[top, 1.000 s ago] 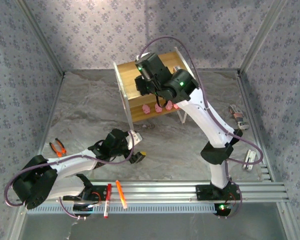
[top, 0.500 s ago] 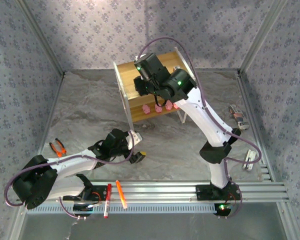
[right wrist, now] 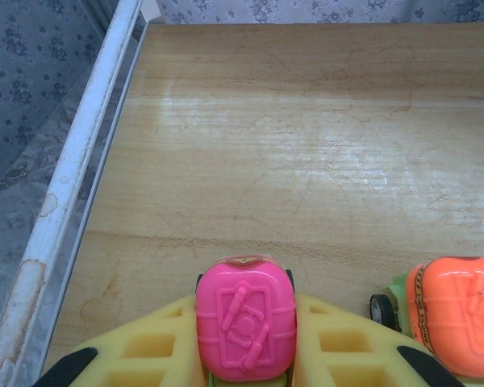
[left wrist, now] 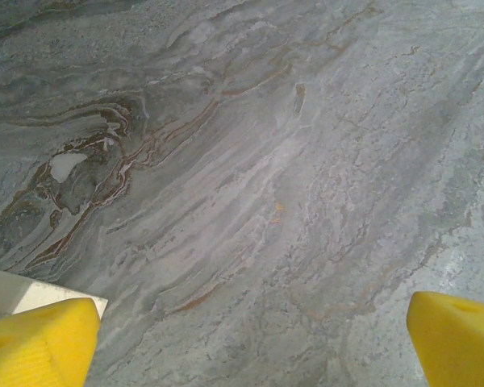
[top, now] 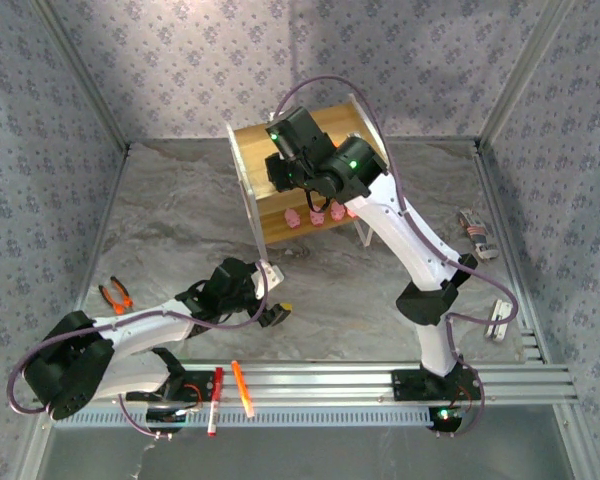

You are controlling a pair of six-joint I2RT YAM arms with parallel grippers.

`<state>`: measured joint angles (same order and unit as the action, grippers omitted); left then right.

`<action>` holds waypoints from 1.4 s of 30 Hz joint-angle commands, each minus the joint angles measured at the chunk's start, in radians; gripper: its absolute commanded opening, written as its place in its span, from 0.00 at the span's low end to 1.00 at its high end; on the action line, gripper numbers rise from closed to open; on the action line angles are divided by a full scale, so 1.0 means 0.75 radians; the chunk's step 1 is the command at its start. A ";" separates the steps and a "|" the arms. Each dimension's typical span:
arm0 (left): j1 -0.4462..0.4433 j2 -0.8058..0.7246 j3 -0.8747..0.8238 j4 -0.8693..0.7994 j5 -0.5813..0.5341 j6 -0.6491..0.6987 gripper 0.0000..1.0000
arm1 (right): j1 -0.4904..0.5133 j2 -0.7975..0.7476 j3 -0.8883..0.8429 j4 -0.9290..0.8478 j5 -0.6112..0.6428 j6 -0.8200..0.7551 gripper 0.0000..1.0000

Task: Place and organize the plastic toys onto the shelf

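On the upper board of the shelf (top: 248, 150), close to the white rail (right wrist: 73, 185) at its edge, your right gripper (right wrist: 247, 351) is starting to open around a magenta-topped truck (right wrist: 245, 318). One yellow finger is at each flank, so the toy sits square and points along the board. Whether its wheels bear on the wood cannot be told. An orange-red-topped truck (right wrist: 456, 310) stands just beside it, not touching, and the held truck appears lined up to extend that row. At least four pink figures (top: 317, 215) are ranked along the front edge of the lower board, which suggests sorting by kind, one tier each. Your left gripper (left wrist: 246, 339) hangs low over bare worktop (left wrist: 266, 161) toward the near edge, fingers spread wide, holding nothing, one finger close beside the shelf's corner. Judgement: release fully only once the truck is seated flat.
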<state>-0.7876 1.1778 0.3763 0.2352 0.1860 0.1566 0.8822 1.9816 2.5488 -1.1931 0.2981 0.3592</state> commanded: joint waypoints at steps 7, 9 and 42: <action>-0.009 -0.025 -0.013 0.021 -0.011 0.014 0.98 | -0.016 0.021 0.003 -0.022 -0.025 0.034 0.33; -0.007 -0.025 -0.013 0.020 -0.011 0.016 0.98 | -0.018 0.021 0.004 -0.019 -0.029 0.034 0.34; -0.009 -0.025 -0.008 0.015 -0.013 0.011 0.98 | -0.027 0.010 0.074 0.011 -0.006 0.006 0.56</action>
<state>-0.7876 1.1732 0.3698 0.2356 0.1825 0.1566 0.8680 1.9919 2.5713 -1.1858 0.2794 0.3733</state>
